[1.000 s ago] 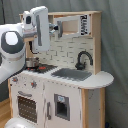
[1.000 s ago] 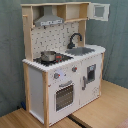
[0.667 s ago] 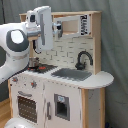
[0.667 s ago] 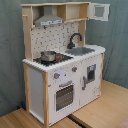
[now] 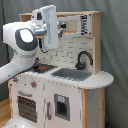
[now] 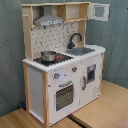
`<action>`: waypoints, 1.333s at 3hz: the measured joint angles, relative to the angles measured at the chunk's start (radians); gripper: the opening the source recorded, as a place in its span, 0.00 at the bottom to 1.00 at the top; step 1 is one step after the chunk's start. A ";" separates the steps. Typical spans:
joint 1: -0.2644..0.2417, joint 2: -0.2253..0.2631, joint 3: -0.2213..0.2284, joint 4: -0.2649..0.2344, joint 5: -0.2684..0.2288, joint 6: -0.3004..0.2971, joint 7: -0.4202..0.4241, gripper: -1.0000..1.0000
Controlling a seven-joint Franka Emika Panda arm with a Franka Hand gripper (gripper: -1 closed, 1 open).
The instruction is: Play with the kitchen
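Observation:
The kitchen (image 5: pixel 75 95) is a white and light-wood toy with a black faucet (image 5: pixel 83 59), a grey sink (image 5: pixel 72 74) and an oven door (image 5: pixel 27 107). In the second exterior view the kitchen (image 6: pixel 45 95) shows a metal pot (image 6: pixel 48 56) on the stovetop, a range hood (image 6: pixel 49 20), knobs (image 6: pixel 56 76) and an upper cabinet (image 6: pixel 100 11) with its door open. My white arm (image 5: pixel 47 27) rises at the first exterior view's left, in front of the stove side and the hood. The second exterior view shows no arm. The gripper's end is not clear.
A grey curtain (image 6: pixel 117 45) hangs behind the kitchen. The toy stands on a light wooden surface (image 6: pixel 100 112). A rounded counter end (image 5: pixel 102 78) sticks out at the first exterior view's right.
In the first exterior view my arm has swung toward the right, covering more of the kitchen's left side. The kitchen itself looks unchanged in the second exterior view.

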 joint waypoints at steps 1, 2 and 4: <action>0.000 0.034 -0.038 0.000 0.000 0.058 -0.069 0.00; 0.000 0.081 -0.076 -0.002 0.000 0.120 -0.125 0.00; 0.000 0.209 -0.091 0.001 0.000 0.275 -0.161 0.00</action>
